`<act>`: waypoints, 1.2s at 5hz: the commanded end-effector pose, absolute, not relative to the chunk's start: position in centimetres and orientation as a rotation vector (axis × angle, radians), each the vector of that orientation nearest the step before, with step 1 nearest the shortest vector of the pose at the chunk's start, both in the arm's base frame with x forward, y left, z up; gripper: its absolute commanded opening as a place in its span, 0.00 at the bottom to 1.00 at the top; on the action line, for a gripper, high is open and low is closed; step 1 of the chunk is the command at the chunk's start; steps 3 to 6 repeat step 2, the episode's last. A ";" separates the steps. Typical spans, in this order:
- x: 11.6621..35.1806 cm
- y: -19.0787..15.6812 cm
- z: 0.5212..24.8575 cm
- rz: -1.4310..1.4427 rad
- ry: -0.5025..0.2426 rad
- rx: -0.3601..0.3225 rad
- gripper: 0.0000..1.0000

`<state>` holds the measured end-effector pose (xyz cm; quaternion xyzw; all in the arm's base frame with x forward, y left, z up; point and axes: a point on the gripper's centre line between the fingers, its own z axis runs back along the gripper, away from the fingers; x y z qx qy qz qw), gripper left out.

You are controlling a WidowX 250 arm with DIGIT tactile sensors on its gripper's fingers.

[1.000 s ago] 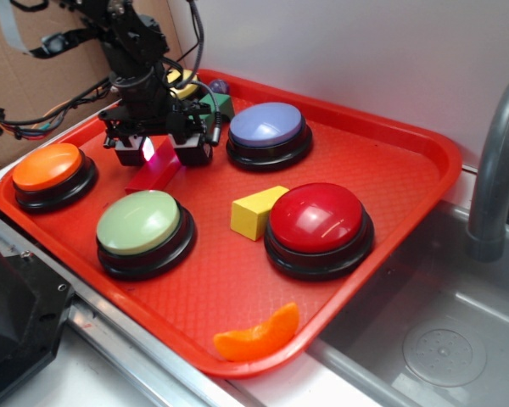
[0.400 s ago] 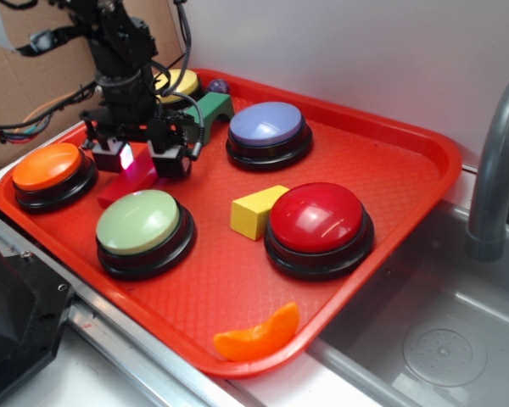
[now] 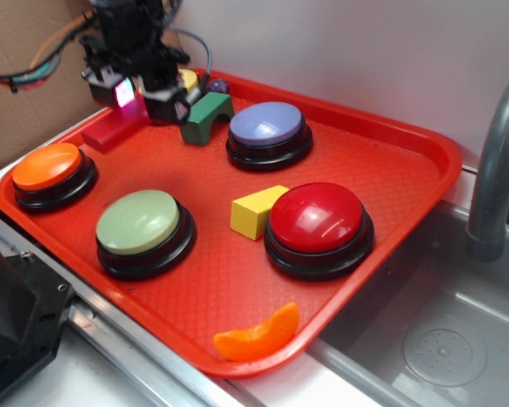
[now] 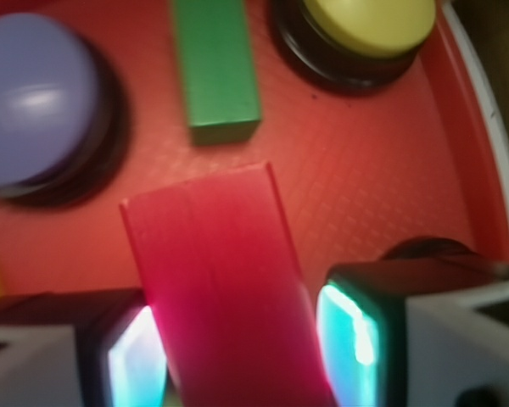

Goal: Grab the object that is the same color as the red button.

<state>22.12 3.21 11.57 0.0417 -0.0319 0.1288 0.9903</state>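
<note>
Pincer clamped on red block, lifted tilted above the red tray's far-left corner beside green arch block, well apart from red button.

The pincer is held raised at the far left, pointing downward from a black arm, its two lit pads closed on the red block.

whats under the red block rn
Only bare tray shows beneath the red block, which the end effector holds lifted. The patch directly under it is hidden.
</note>
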 end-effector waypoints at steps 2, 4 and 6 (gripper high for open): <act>19.6 0.4 16.7 0.054 -0.237 0.041 0.00; 19.6 0.4 16.7 0.054 -0.237 0.041 0.00; 19.6 0.4 16.7 0.054 -0.237 0.041 0.00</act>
